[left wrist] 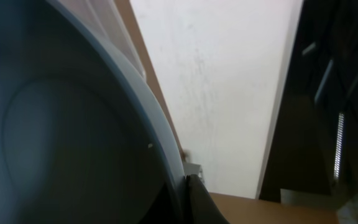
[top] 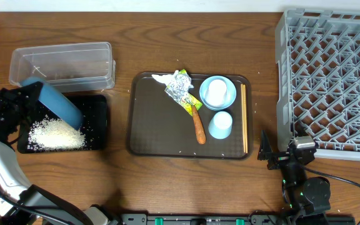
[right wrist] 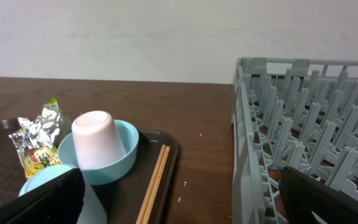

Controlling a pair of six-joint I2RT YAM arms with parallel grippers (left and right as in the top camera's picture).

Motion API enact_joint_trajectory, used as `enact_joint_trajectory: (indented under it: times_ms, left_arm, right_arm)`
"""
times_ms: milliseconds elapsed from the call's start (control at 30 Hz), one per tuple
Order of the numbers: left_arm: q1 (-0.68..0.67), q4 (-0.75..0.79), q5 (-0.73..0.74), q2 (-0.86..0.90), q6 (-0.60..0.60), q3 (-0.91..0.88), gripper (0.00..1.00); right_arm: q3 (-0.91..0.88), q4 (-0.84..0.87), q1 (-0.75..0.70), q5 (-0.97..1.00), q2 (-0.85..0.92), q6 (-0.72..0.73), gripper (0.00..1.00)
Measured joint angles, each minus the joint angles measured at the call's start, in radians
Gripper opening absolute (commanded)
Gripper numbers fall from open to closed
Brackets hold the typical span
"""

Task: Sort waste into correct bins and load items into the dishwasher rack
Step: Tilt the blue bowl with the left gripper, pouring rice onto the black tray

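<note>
Tilted on edge, large dark-blue round bowl (top: 54,104) clamped at rim by left hand (top: 25,94) over shallow black rectangular tray (top: 102,119): presumably for tipping out loose white rice (top: 55,134), heaped there. Clear plastic tub (top: 61,47) looks empty. Right hand (top: 270,154) wide, holding nothing, beside empty grey lattice rack (top: 330,81).

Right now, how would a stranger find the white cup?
On the brown tray at the table's middle, look near the chopsticks. The white cup sits upside down inside a pale-blue bowl; its neighbour cup is pale blue and on the tray itself.
</note>
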Motion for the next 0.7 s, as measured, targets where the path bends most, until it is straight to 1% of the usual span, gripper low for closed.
enact_joint_trajectory:
  times_ms: [133, 300, 700]
  left_arm:
    - [0.009, -0.007, 0.046, 0.0, -0.019, 0.0, 0.06]
    - [0.036, -0.032, 0.054, 0.0, -0.032, 0.0, 0.06]
    - [0.091, -0.01, 0.059, 0.0, -0.014, 0.0, 0.06]
  right_arm:
    - [0.0, 0.0, 0.0, 0.0, 0.0, 0.0, 0.99]
    - [0.0, 0.0, 0.0, 0.0, 0.0, 0.0, 0.99]
    - [0.0, 0.0, 0.0, 0.0, 0.0, 0.0, 0.99]
